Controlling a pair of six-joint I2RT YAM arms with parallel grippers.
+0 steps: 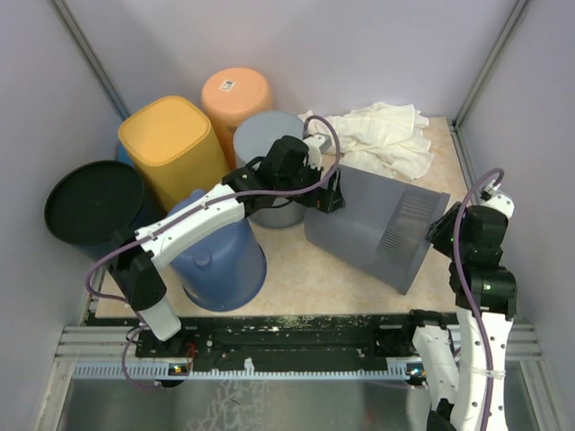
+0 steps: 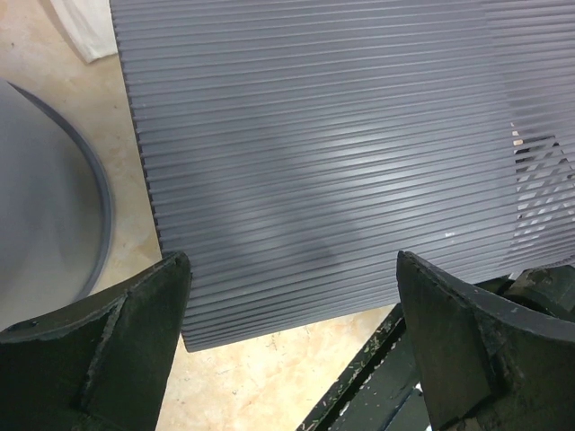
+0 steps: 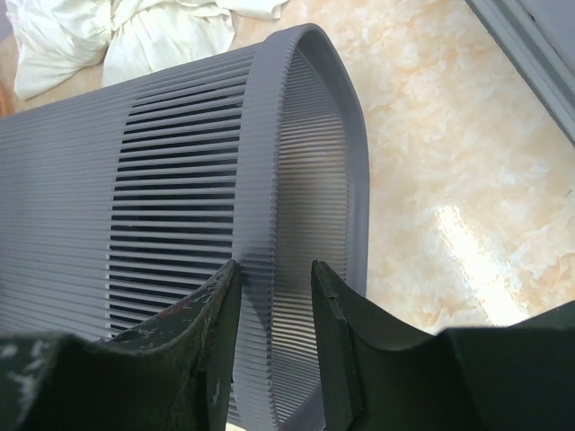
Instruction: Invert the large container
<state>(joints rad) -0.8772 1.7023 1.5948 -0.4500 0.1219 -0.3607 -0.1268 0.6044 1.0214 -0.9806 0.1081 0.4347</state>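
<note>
Container (image 1: 368,224) (image 2: 314,135) (image 3: 180,180): grey, ribbed, lying on its side mid-table (image 1: 287,265), right of centre. Mouth faces right, toward the right arm; closed base faces left. Slotted band runs round it near the mouth.

Right gripper (image 1: 438,235) (image 3: 274,269): at the mouth, straddling the rim wall, one finger outside on the ribs, the other inside. Jaws drawn narrow about the wall. Cannot tell whether the pads actually pinch it.

Left gripper (image 1: 328,196) (image 2: 292,269): fingers spread wide, at the base end, facing the ribbed side. It holds nothing; contact with the container cannot be told.

Surroundings:
- Cloth (image 1: 382,135) (image 3: 135,36), white, crumpled, just behind the container, against the back wall.
- Grey bin (image 1: 269,148) (image 2: 45,197), round, just left of the container's base; the left wrist hangs over the narrow gap between them.
- Blue bin (image 1: 225,260), near-left, under the left forearm.
- Yellow bin (image 1: 171,144) and orange bin (image 1: 235,90), further back on the left, bottoms up.
- Black bin (image 1: 94,202), far left edge.

Crowded on the left and behind; bare table shows only in front of the container and beyond its mouth, up to the right wall.
</note>
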